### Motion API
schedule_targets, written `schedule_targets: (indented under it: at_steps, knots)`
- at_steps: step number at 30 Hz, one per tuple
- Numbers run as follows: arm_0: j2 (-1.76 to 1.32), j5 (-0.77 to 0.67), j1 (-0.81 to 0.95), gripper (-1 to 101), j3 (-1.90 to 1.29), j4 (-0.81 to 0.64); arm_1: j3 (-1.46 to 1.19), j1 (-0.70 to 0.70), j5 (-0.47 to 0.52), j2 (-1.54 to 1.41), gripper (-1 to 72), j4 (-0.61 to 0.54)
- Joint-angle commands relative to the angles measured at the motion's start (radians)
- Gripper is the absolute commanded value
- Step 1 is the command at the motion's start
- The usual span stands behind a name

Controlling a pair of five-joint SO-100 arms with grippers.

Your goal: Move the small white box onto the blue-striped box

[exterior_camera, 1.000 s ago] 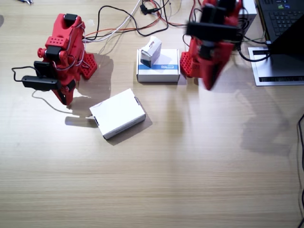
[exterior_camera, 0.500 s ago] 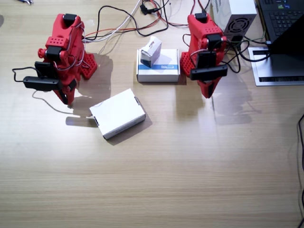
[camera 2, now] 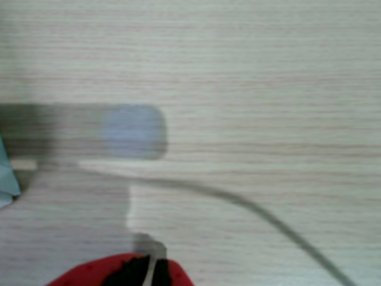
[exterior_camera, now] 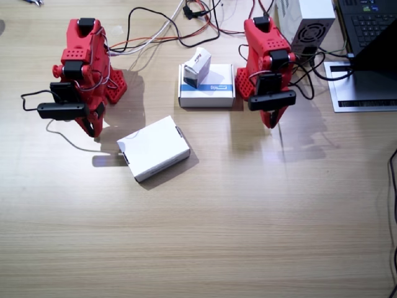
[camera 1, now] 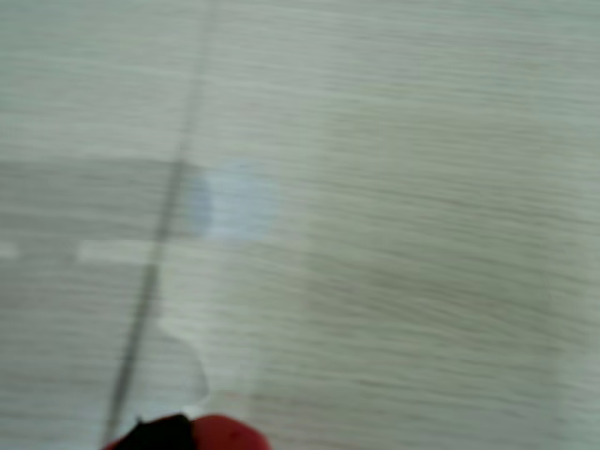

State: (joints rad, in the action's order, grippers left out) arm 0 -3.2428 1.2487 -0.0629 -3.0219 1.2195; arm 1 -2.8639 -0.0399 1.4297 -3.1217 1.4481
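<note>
Small white box (exterior_camera: 197, 66): printed cardboard, resting tilted atop the flat blue-striped box (exterior_camera: 207, 87); placement looks complete.
Left arm end effector (exterior_camera: 270, 119): withdrawn, folded down, empty; jaw opening indiscernible.
Right arm end effector (exterior_camera: 93, 129): shifted slightly, empty; jaw opening indiscernible.

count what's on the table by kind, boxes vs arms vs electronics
Cardboard boxes: 3 – small white box with printed picture, flat white box with a blue band, larger plain white flat box
Red robot arms: 2 – left arm, right arm
Electronics: 2 – white-grey vented case, dark laptop
Total: 7
</note>
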Motion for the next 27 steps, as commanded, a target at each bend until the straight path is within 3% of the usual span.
schedule_targets:
  at_steps: [1,27]
  knots:
    - [-0.031,0.026,-0.035,0,-0.017,-0.008,0.011,0.009,-0.017,-0.029,1.2,0.023]
    - [-0.031,0.041,-0.041,0,-0.017,-0.015,0.011,0.009,-0.008,-0.029,0.2,0.025]
